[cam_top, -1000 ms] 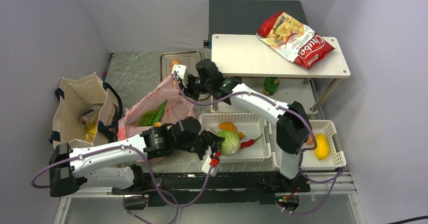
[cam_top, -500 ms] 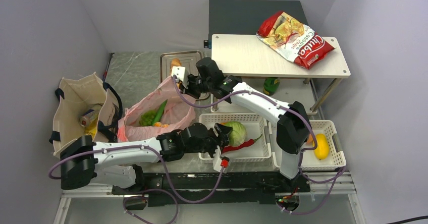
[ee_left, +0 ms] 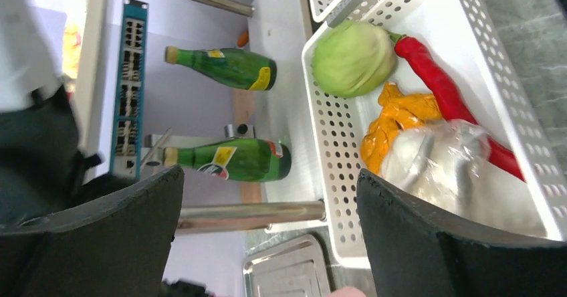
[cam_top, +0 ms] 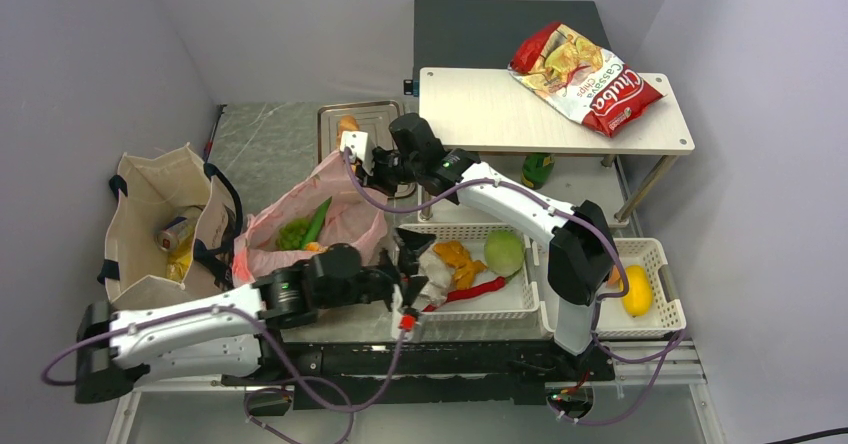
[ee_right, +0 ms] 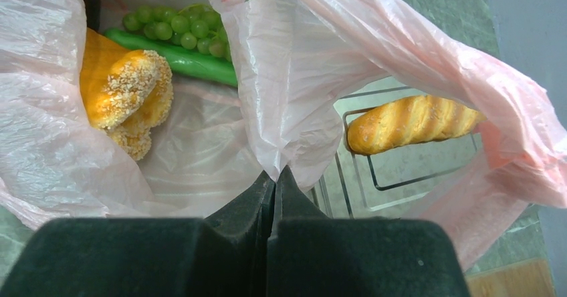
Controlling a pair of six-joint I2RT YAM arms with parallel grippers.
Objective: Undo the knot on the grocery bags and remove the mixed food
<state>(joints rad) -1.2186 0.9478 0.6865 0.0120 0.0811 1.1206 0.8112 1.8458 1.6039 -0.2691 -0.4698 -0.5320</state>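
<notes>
Two bags logged. Beige tote (cam_top: 150,209) sat well to the left of both grippers, apart from them. Pink bag (cam_top: 350,222) lay mouth open; right gripper (ee_right: 274,176) was pinched tight on its upper film, with bun (ee_right: 130,93), grapes (ee_right: 177,26) and long green vegetable (ee_right: 180,59) inside, ahead of its fingertips. Left gripper (ee_left: 271,183) stood wide, holding nothing, at white basket (ee_left: 327,150); cabbage (ee_left: 353,57) lay beyond its fingertips.
</notes>
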